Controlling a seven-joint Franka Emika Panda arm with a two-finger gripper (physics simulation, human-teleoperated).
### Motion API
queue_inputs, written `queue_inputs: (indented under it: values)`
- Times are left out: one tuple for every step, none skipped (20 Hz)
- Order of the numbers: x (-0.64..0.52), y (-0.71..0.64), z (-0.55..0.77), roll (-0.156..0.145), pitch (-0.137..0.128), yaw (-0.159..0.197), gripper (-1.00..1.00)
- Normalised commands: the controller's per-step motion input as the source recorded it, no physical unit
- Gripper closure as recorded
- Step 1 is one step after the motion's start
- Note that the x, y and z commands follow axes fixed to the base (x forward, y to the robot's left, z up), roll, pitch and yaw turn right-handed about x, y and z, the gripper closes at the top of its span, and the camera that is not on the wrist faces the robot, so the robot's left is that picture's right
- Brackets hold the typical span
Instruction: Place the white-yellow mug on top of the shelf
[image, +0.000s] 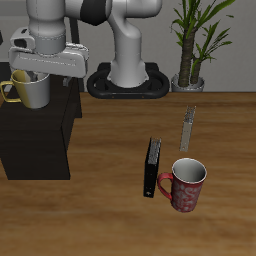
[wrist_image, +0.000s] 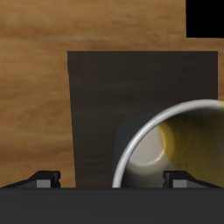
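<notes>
The white-yellow mug (image: 30, 92) stands upright on the flat top of the black shelf (image: 35, 140), its yellow handle pointing toward the table's edge. My gripper (image: 35, 72) hangs directly over it. In the wrist view the gripper (wrist_image: 112, 179) has its fingers (wrist_image: 44, 179) spread wide, one outside the mug's wall and one over its yellow inside. The mug (wrist_image: 171, 140) shows from above, partly cut off by the frame, on the shelf's dark top (wrist_image: 131, 87). The jaws look open and not pressed on the wall.
A red patterned mug (image: 187, 185) stands near the table's front edge, with a thin black book-like slab (image: 152, 167) upright beside it. A small grey strip (image: 187, 128) lies farther back. The robot's base (image: 128, 80) and a potted plant (image: 190, 45) are at the back.
</notes>
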Motion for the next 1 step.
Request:
queue_inputs:
  values:
    - [-0.14, 0.11, 0.19, 0.037, -0.045, 0.057, -1.00]
